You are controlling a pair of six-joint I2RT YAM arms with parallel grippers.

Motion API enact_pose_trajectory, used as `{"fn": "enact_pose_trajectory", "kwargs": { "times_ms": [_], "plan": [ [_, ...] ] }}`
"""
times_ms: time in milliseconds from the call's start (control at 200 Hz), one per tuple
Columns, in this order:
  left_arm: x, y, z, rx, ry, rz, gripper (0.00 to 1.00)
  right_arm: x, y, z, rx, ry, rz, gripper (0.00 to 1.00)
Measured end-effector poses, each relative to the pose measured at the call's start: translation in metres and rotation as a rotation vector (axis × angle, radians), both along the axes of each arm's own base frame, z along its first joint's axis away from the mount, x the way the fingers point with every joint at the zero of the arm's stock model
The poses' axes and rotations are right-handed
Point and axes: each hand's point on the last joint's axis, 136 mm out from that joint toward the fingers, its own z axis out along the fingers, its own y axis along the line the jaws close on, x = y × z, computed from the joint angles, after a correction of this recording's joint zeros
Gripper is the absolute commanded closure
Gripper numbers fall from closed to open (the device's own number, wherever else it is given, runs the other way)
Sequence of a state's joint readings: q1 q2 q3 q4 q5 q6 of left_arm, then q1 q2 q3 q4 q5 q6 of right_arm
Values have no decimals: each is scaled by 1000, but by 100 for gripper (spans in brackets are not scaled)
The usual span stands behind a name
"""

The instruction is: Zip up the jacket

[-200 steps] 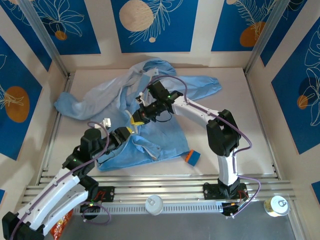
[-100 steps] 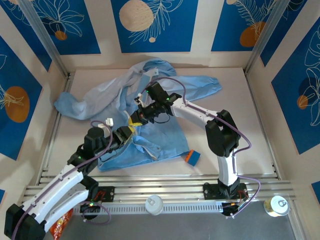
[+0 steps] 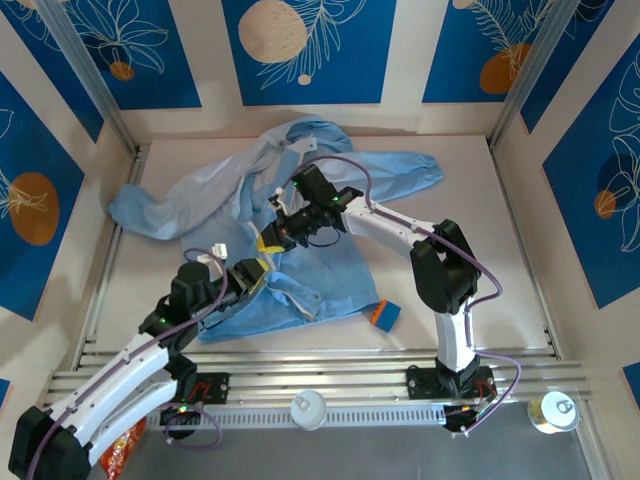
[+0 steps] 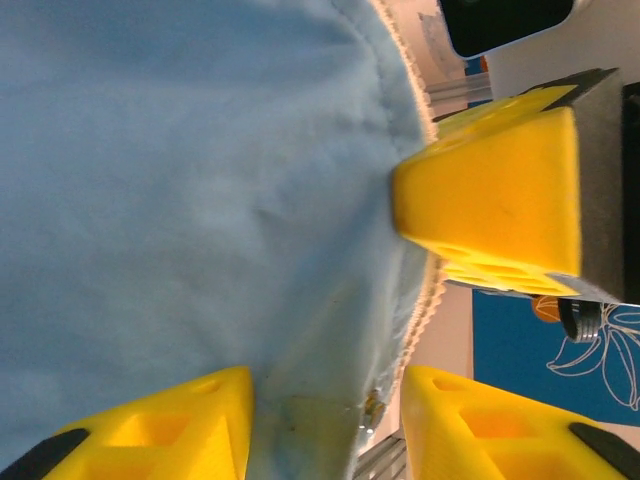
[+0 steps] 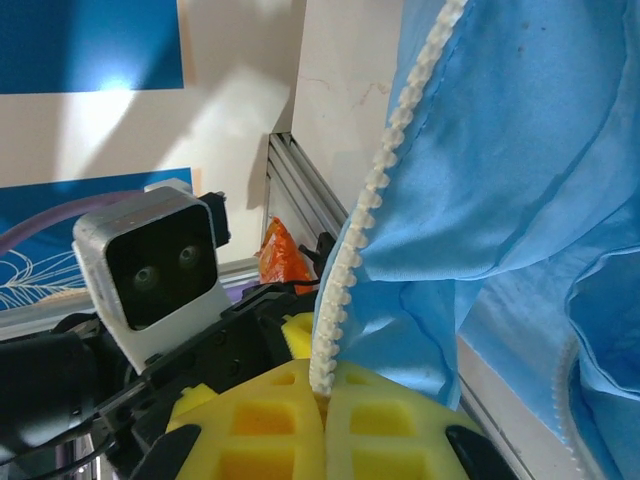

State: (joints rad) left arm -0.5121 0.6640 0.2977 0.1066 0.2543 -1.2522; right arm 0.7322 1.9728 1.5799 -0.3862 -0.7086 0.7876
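Note:
The light-blue jacket (image 3: pixel 300 215) lies spread over the middle of the table, its pale zipper edge (image 5: pixel 372 190) lifted near the hem. My right gripper (image 3: pixel 269 240) is shut on the lower end of that toothed edge, which runs up out of its yellow fingers (image 5: pixel 265 425). My left gripper (image 3: pixel 250 276) sits just below and left of it, open, with jacket fabric (image 4: pixel 200 180) and the same toothed edge hanging between its fingers (image 4: pixel 150 425). A small metal piece (image 4: pixel 374 405) shows at that edge. The right gripper's finger (image 4: pixel 490 200) is close by in the left wrist view.
A small blue and orange block (image 3: pixel 387 315) lies by the jacket's right hem. Off the table's near rail sit a white lid (image 3: pixel 308 408), a can (image 3: pixel 553 410) and an orange snack bag (image 3: pixel 122 455). Walls enclose the table on three sides.
My left arm has lowered its gripper a little. The right gripper has barely moved and keeps its hold on the zipper edge.

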Motion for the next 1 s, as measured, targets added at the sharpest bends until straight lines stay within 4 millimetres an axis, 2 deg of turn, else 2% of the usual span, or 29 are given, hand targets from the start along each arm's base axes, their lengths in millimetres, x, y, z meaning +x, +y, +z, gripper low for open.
{"fn": "enact_pose_trajectory", "kwargs": {
  "times_ms": [130,260,390,560,715,880,1000],
  "plan": [
    [-2,1,-3,-18,-17,3,62,-1,0,0,1,6,4,100],
    [-3,2,3,-38,-45,6,55,-2,0,0,1,7,5,100],
    [-4,3,15,-63,-86,6,57,-3,1,0,0,10,6,100],
    [-5,3,16,-66,-90,3,60,-11,6,0,-1,14,23,100],
    [-5,2,12,-59,-83,1,71,-19,13,1,0,15,36,100],
    [-7,3,10,-53,-75,-2,90,-22,16,0,-3,14,36,100],
    [-11,6,11,-53,-77,-1,99,-22,15,-4,-14,24,28,100]
  ]
}}
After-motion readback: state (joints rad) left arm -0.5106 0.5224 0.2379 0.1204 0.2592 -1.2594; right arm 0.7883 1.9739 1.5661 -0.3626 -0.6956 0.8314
